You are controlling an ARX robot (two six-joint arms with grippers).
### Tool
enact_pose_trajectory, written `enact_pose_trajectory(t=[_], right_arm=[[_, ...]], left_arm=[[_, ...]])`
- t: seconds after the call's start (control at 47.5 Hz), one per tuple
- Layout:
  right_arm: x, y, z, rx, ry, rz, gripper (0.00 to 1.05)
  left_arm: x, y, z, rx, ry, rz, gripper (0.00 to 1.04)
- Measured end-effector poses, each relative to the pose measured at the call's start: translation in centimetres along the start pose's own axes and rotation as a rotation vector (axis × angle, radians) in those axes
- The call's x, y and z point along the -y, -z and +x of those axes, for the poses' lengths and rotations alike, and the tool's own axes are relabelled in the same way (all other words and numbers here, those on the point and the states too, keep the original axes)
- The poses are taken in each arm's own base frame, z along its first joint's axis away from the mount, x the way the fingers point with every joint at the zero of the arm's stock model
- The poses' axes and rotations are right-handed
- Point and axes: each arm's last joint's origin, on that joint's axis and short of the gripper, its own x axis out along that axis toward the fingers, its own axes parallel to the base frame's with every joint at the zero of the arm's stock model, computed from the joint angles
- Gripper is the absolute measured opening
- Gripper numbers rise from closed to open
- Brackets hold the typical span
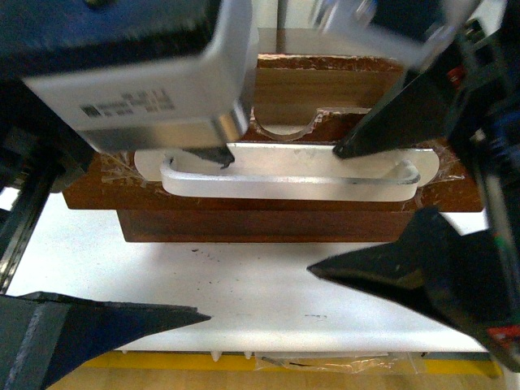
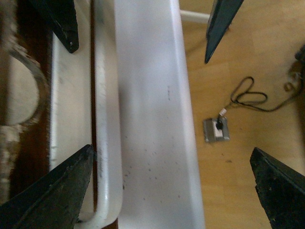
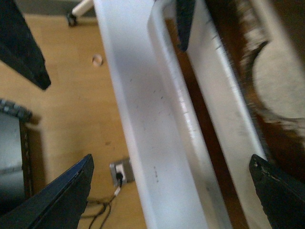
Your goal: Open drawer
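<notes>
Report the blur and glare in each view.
Front view: the right arm is motion-smeared at the top and the white bar handle shines brightly. Left wrist view: the half-round notch is blurred and the table edge is washed out. Right wrist view: soft throughout.

Left claw (image 1: 215, 237) and right claw (image 1: 325, 211) (both agape) astride drawer (image 1: 268, 225) handle (image 1: 284, 185)
</notes>
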Motion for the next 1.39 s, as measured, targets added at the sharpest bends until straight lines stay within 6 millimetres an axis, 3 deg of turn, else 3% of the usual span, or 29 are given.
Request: enact_pose_trajectory(t=[0.274,0.484,0.589,0.821,1.053,1.242,1.389], right_arm=[[-1.9,1.2,-4.7,0.172,0.231,0.098,0.96],[-5.6,4.9,-7.6,0.219,0.526,0.281,0.96],[-7.7,6.6,-8.8,0.211,0.635,0.386,0.96],[-12.2,9.4,-11.4,0.239,0.798,0.547,0.96],[-13.4,10.7,-12.1,0.286,0.958,0.66,0.96],[-13.4,10.8,-12.1,0.313,0.99,0.707,0.94],[-13.6,11.0,-11.9,0.313,1.132,0.706,0.75]], left_arm=[[1.6,-1.5,-3.5,0.157,-0.296,-0.066,0.98],[3.9,-0.8,-6.1,0.179,-0.664,-0.297,0.98],[5.7,-0.1,-6.9,0.146,-0.844,-0.464,0.98],[11.0,1.6,-7.2,0.074,-0.997,-0.81,0.98],[15.5,2.4,-8.1,0.044,-1.096,-1.038,0.98],[15.9,2.6,-8.3,0.076,-1.129,-1.11,0.98],[16.3,3.0,-8.4,0.141,-1.188,-1.086,0.78]])
